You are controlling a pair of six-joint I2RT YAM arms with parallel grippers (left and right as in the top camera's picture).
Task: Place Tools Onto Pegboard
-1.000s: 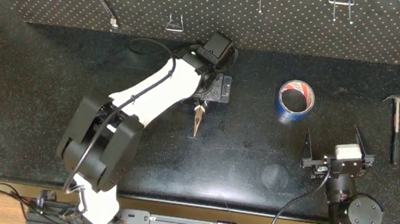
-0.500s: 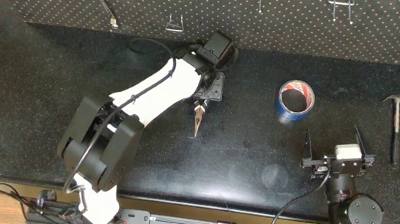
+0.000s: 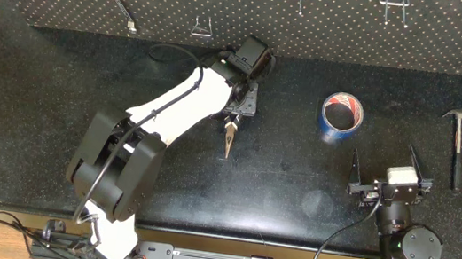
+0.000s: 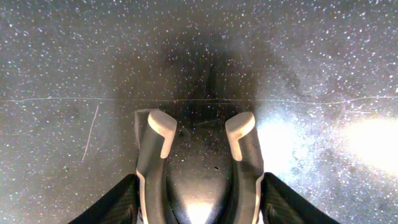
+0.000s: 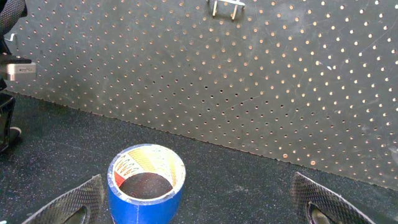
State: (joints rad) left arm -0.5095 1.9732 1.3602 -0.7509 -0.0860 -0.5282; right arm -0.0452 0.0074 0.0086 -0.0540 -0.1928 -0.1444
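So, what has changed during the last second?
The left gripper, by the pliers, looks narrower from above, so it closed partly or turned; its fingers remain apart. Pliers, tape roll, hammer and right gripper stayed put.

The worktop (image 3: pixel 26 120) is black and speckled (glare in patches).

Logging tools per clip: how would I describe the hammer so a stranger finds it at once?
On the black worktop below the pegboard, look to the far right end. The hammer lies flat there, head toward the pegboard, right of the blue tape roll; it is the only long straight-handled tool on that side.
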